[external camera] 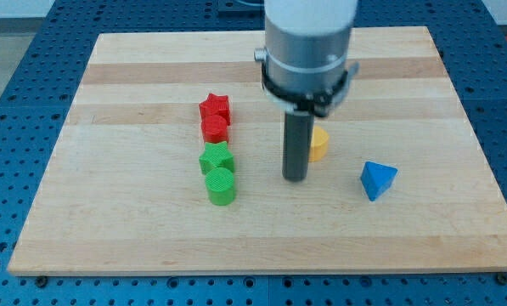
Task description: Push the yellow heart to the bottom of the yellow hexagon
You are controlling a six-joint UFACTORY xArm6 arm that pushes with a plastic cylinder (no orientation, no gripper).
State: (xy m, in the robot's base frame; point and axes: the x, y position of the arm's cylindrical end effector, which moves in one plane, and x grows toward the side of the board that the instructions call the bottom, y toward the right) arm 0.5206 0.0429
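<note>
Near the middle of the wooden board (151, 238), my tip (295, 178) rests on the surface, at the lower end of the dark rod (296, 144) that hangs from the grey cylindrical arm housing (309, 42). I carry no pincer, only this rod, so nothing about jaws apart or together can be told.

Just right of the rod, and partly hidden behind it, sits a yellow block (318, 144). So little of it shows that I cannot tell whether it is the heart or the hexagon, nor whether a second yellow block lies behind the rod. The rod seems to touch it or stand just beside it; the exact contact is hidden.

Further right and a little nearer the view's bottom lies a blue block (378, 179) with a triangular, pointed form, well apart from my tip.

Left of the rod, four blocks stand in a column running from far to near. At the far end is a red star (215, 108), with a red cylinder-like block (215, 129) touching it on the near side. Next comes a green star (216, 158), and touching that, nearest the view's bottom, a green cylinder (221, 185). The red pair and green pair sit just beside each other.

Around the board lies a blue perforated table (15, 76).
</note>
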